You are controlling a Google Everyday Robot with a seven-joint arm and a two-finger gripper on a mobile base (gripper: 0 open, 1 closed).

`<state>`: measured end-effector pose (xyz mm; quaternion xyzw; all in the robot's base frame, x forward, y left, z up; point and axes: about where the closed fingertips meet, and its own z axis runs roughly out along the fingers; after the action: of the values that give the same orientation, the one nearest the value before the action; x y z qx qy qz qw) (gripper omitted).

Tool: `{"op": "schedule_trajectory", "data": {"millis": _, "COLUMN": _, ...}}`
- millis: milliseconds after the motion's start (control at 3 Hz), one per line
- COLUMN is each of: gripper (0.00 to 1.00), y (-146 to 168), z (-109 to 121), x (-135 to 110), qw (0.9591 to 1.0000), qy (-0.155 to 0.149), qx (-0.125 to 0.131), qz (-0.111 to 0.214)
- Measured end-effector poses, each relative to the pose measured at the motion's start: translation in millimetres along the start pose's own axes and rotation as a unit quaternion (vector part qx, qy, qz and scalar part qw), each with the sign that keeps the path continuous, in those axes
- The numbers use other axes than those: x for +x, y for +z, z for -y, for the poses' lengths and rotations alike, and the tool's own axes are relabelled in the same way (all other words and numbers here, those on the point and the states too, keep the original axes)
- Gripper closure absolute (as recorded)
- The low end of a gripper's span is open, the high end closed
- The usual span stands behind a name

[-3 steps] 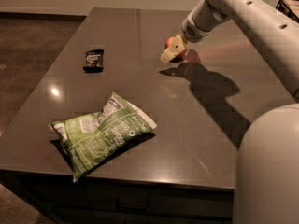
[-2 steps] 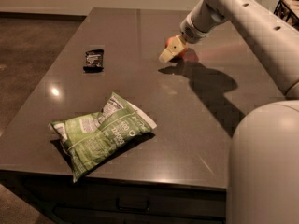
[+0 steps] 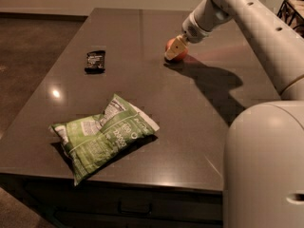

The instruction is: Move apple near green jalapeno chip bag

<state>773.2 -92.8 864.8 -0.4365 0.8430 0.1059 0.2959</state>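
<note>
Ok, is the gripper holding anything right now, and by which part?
Cannot be told: the gripper is against the apple on the table, covering part of it, but an actual grip is not visible.

Red apple (image 3: 180, 56) at the pincer (image 3: 174, 48), well apart from the flat-lying green jalapeno chip bag (image 3: 102, 137)

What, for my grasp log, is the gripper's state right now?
Gripper: down at the apple, far side of the table; open or shut cannot be told.
</note>
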Motion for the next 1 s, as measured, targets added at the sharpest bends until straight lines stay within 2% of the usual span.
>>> {"op": "schedule_trajectory", "data": {"millis": 333, "gripper": 0.62, "y": -3, "z": -11, "x": -5, "qw": 0.9996, "qy": -0.018, "qx": -0.02, "qz": 0.005}}
{"op": "schedule_trajectory", "data": {"millis": 667, "gripper": 0.87, "y": -18, "z": -36, "x": -8, "qw": 0.9975, "qy": -0.051, "qx": -0.046, "qz": 0.014}}
{"op": "schedule_trajectory", "data": {"millis": 1000, "gripper": 1.0, "y": -36, "z": -75, "x": -3, "qw": 0.9924, "qy": -0.092, "qx": -0.08, "qz": 0.017}}
